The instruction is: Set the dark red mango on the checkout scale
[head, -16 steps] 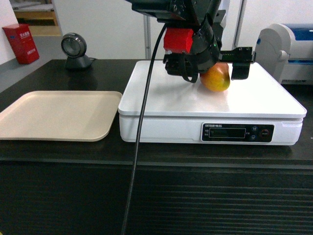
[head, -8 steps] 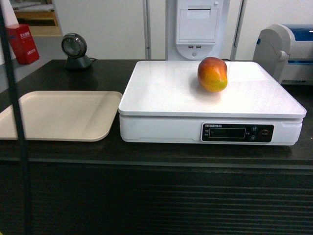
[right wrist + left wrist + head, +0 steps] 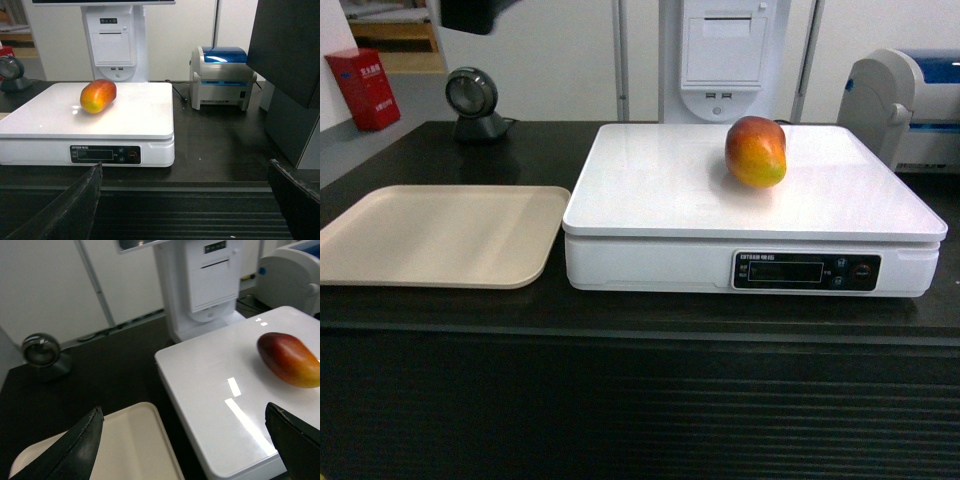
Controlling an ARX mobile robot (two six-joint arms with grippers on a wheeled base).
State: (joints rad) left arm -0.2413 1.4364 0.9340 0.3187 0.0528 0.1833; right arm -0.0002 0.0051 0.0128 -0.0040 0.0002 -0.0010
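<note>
The dark red mango [image 3: 756,151] lies on its side on the middle part of the white scale [image 3: 660,190], with nothing touching it. The scale stands on the black-topped checkout [image 3: 640,400]. In the left wrist view the mango [image 3: 290,359] lies ahead and to the right. My left gripper [image 3: 184,437] hangs open and empty, above the gap between the tray and the scale [image 3: 215,380]. My right gripper [image 3: 185,200] is open and empty in front of the counter's ribbed panel, with the mango [image 3: 98,95] far ahead on the left. Only a dark bit of an arm [image 3: 470,12] shows in the head view.
A beige tray [image 3: 440,235] lies left of the scale. A round barcode scanner [image 3: 472,100] and a red box [image 3: 362,88] stand at the back left. A white receipt kiosk [image 3: 723,50] rises behind the scale. A blue-topped label printer [image 3: 222,77] stands to its right.
One second ago an arm stood over the scale with its gripper at the mango. It has drawn away up and left out of the head view, and the mango stays on the scale.
</note>
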